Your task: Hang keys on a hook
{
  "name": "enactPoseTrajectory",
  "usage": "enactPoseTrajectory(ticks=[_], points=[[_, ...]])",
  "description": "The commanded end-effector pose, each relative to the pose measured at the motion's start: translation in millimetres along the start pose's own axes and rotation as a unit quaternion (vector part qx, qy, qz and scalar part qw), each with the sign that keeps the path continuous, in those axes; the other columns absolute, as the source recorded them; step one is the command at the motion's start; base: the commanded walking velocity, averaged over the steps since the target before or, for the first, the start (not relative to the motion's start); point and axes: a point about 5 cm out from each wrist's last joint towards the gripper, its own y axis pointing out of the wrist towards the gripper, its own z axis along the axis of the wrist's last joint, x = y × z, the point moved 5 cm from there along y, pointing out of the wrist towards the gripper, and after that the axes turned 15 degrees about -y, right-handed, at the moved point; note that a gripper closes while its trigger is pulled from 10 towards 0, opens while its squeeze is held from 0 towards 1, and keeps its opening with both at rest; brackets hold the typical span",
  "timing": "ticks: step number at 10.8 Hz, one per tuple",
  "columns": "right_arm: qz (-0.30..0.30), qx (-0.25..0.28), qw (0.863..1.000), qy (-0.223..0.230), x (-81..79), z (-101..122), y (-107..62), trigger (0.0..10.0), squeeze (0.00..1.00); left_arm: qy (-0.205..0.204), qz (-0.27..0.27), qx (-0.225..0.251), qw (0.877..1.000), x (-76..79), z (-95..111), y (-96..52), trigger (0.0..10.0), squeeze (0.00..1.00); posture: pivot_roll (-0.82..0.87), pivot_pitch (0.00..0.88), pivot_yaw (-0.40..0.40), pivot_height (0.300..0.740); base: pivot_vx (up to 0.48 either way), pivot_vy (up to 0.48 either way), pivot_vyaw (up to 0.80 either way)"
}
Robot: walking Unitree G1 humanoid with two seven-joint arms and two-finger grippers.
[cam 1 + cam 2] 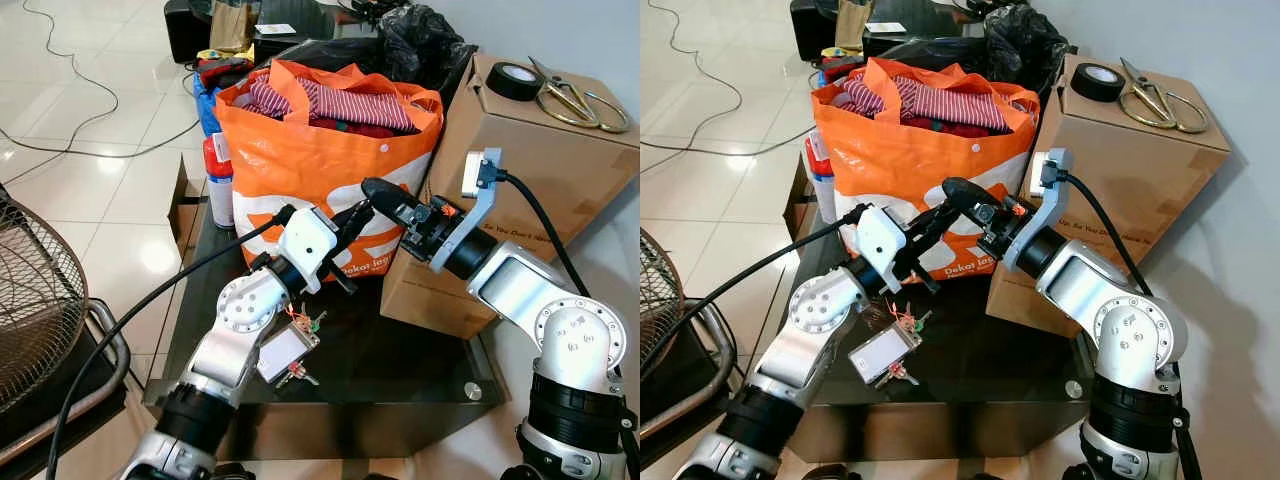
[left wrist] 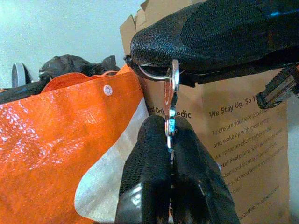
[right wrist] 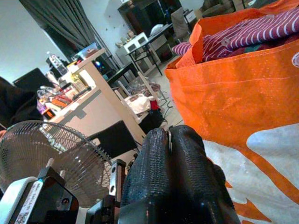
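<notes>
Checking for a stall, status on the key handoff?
Left end effector shut on key. Right end effector shut on key ring, in front of orange bag. Second key bunch on glass table. No hook seen.

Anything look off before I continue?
Yes. The left end effector and right end effector clamp one set: left on the key, right on its ring. Another tagged bunch lies near the table edge.
</notes>
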Motion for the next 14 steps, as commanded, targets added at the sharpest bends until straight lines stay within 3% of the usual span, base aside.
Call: enactPoseTrajectory(ticks=[1,7,14], points=[[-0.030,-0.006,1.000,0.000,11.6,-1,-3.6,0.0,0.00,0.011,-0.016,0.007,1.000,8.0,5,1.4,0.0,0.00,-0.01,0.000,-0.123,0.740,0.000,0.000,0.00],[-0.111,-0.009,0.994,0.013,39.5,-4,-1.3,0.0,0.00,0.004,-0.037,-0.001,0.999,13.3,4,0.3,0.0,0.00,-0.01,0.000,-0.122,0.740,0.000,0.000,0.00],[-0.165,-0.050,0.985,0.008,54.7,-23,1.9,0.0,0.00,0.003,-0.049,0.003,0.999,17.0,8,3.1,1.3,0.00,0.00,0.000,-0.122,0.740,0.000,0.000,0.00]])
